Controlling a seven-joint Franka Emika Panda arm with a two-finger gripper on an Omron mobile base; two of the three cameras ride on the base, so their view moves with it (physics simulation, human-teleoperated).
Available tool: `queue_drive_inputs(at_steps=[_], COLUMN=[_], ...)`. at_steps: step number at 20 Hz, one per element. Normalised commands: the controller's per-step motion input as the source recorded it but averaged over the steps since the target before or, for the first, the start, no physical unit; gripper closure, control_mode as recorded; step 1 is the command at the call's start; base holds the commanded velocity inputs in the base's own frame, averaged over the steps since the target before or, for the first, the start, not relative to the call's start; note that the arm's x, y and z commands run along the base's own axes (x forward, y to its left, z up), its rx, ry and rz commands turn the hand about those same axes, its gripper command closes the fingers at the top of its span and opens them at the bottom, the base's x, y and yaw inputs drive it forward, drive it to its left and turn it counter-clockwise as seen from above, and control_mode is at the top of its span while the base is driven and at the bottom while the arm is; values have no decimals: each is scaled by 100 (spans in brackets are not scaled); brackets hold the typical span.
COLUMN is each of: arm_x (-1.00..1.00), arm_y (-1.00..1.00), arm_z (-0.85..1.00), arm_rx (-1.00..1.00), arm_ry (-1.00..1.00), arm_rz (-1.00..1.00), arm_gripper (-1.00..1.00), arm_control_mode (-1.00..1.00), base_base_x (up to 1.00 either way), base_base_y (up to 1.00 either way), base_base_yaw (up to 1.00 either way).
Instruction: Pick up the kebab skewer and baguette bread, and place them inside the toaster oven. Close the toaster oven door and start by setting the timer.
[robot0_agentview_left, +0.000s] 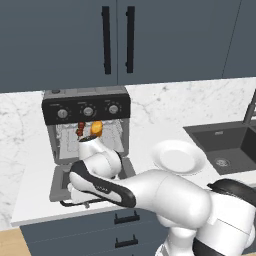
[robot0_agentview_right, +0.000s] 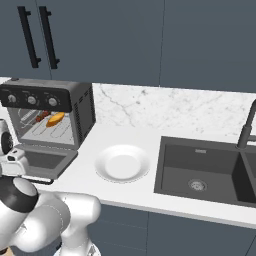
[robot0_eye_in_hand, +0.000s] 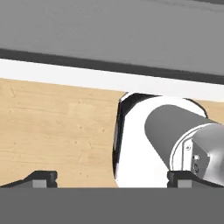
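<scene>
Kebab skewer (robot0_agentview_left: 81, 128) and baguette bread (robot0_agentview_left: 96, 128) were loaded; toaster oven door (robot0_agentview_right: 44, 161) remained down, to be lifted by the released claw (robot0_eye_in_hand: 112, 177).

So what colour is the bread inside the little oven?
Golden orange; the baguette bread shows best in the right base view, on the toaster oven rack.

You've got a plain white counter (robot0_agentview_right: 125, 195), glossy white plate (robot0_agentview_right: 122, 164), matt grey toaster oven (robot0_agentview_right: 82, 112) w/ silver knobs, wire rack inside.
</scene>
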Motion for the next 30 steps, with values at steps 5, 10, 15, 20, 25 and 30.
queue_drive_inputs(at_steps=[5, 10, 15, 20, 25, 30], arm_x=[-2, 0, 5, 26, 38, 16], arm_y=[0, 0, -8, -11, -7, 0], arm_z=[-49, -43, -18, 0, -7, -30], arm_rx=[-1, 0, 2, 4, 4, 5], arm_ry=[-6, -5, -8, -4, 0, 0], arm_rz=[7, 7, 1, 0, 0, 0], arm_gripper=[-100, -100, -100, -100, -100, -100], arm_control_mode=[-100, -100, -100, -100, -100, -100], base_base_x=[0, 0, 0, 0, 0, 0], base_base_y=[0, 0, 0, 0, 0, 0], base_base_yaw=[0, 0, 0, 0, 0, 0])
